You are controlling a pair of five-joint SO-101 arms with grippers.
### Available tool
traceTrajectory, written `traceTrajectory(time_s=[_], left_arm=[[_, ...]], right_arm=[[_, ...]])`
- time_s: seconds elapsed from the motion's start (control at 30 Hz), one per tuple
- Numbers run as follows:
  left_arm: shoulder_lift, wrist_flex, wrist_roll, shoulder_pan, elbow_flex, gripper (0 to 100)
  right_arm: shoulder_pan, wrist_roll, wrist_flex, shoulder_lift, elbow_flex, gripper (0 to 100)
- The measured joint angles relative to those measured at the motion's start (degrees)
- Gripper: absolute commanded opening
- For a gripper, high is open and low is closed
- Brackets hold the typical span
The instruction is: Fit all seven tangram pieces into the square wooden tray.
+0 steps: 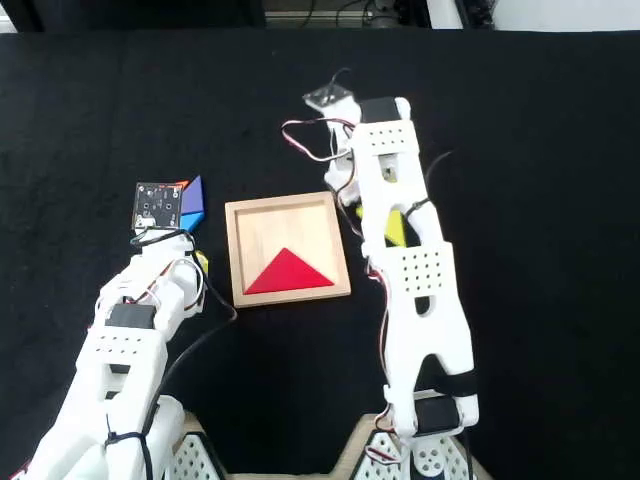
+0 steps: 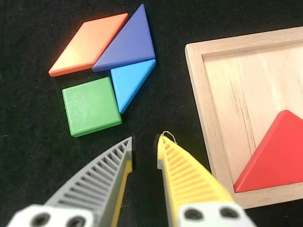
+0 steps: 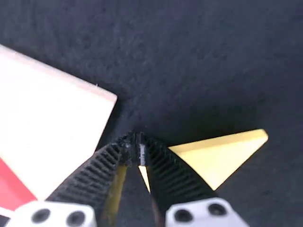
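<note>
The square wooden tray (image 1: 288, 212) lies at the table's middle with a red triangle (image 1: 288, 272) inside it. Left of the tray an orange parallelogram (image 2: 87, 43), a dark blue triangle (image 2: 128, 42), a light blue triangle (image 2: 130, 81) and a green square (image 2: 91, 106) lie close together. My left gripper (image 2: 145, 141) hovers just short of them, open by a narrow gap and holding nothing. A yellow triangle (image 3: 218, 153) lies flat right of the tray's corner (image 3: 61, 109). My right gripper (image 3: 137, 142) is shut, tips touching, over that triangle's corner, which its fingers partly hide.
The black cloth covers the whole table. The right arm (image 1: 415, 290) stretches along the tray's right side, with loose wires (image 1: 315, 140) beyond the tray's far right corner. Open cloth lies at the far left and far right.
</note>
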Motion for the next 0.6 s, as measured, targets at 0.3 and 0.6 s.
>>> traceTrajectory(time_s=[0.3,0.6], left_arm=[[0.0,0.0,0.0,0.0,0.0,11],[0.0,0.0,0.0,0.0,0.0,11]], right_arm=[[2.5,1.0,0.3,-7.5,5.5,1.1],[12.9,1.0,-3.9,-14.0,13.6,1.1]])
